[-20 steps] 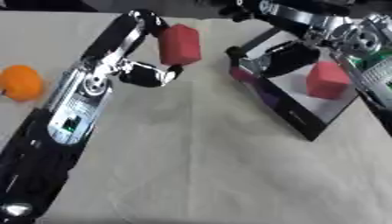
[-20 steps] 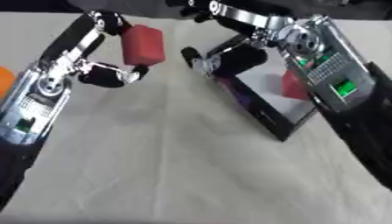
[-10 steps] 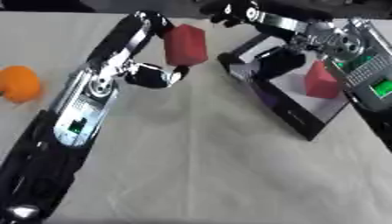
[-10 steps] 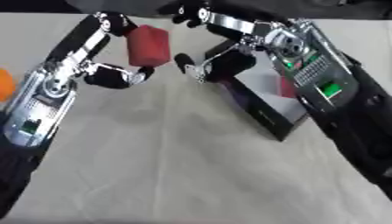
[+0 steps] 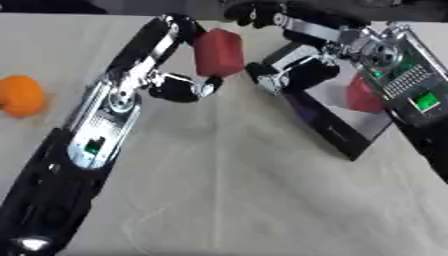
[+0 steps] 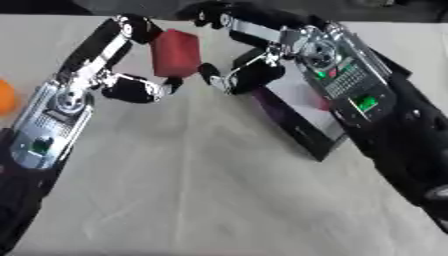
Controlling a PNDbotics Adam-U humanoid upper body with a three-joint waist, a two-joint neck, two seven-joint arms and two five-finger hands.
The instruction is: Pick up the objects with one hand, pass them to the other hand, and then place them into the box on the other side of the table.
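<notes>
The left hand [image 5: 179, 75] is holding a red block [image 5: 218, 51] up off the table, pinched between fingers on its far side and the thumb curled in under its near side. The block looks like a squarish, slightly rounded chunk, tilted a bit, sitting just left of the box.

The box [image 5: 337, 132] is a shallow dark tray with a pale inside, lying at a slant on the beige tablecloth [image 5: 245, 190]. There's already another red object [image 5: 362, 94] inside it, up against the right part, half hidden behind the right forearm, so I can't make out its shape properly.

The right hand [image 6: 241, 55] comes in from the upper right and hangs over the box's near-left corner, right beside the block. Its fingers are spread wide: the upper ones reach out over the top of the block, the thumb sticks out lower down toward the block's right side. From these views I honestly can't tell whether any of them is actually touching the block; there looks to be a thin gap at the thumb tip. It's not curled round anything.

Way off to the left of the box, well apart from both hands, an orange fruit [image 5: 19, 95] sits on the cloth at the edge of the left eye view.
</notes>
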